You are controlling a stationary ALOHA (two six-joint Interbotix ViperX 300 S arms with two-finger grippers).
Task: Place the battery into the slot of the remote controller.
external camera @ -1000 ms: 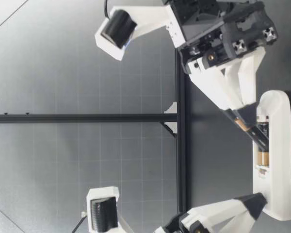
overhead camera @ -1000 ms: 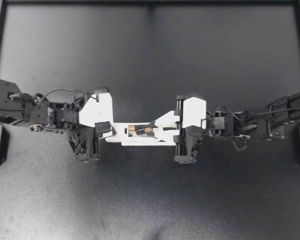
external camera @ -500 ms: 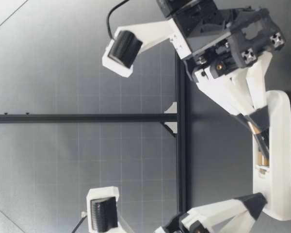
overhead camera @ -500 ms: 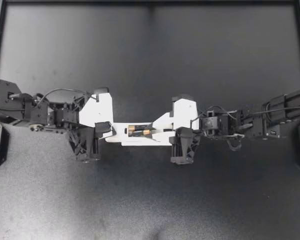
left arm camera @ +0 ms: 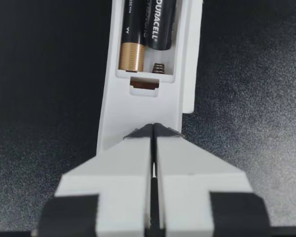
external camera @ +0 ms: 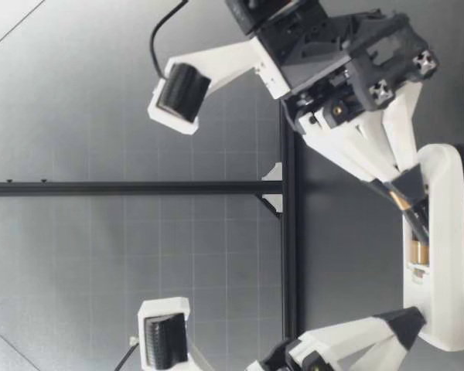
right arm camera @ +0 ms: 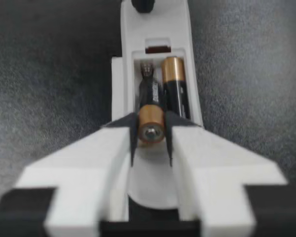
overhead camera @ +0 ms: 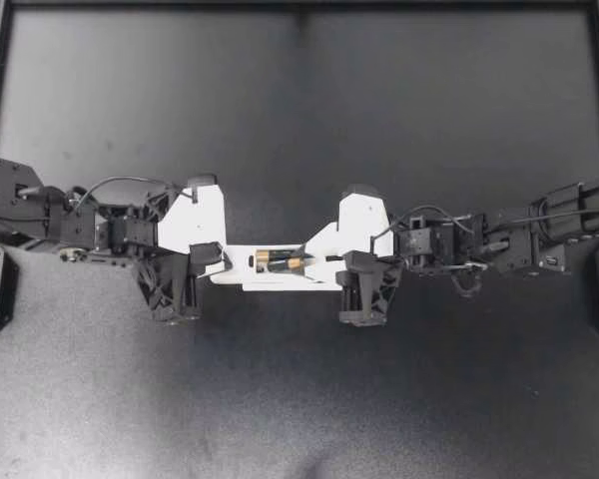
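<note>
Mid-frame, left gripper (overhead camera: 216, 261), fingers (left arm camera: 119, 165) clenched together, pins the remote controller (overhead camera: 270, 280) steady so right gripper (overhead camera: 312, 257), grasping the battery (overhead camera: 296, 261), can angle it into the slot (right arm camera: 147, 74).

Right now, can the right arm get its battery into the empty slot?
Probably yes. My right gripper holds the battery tilted, far end already in the free bay of the remote, beside the seated battery; nothing lies across it.
</note>
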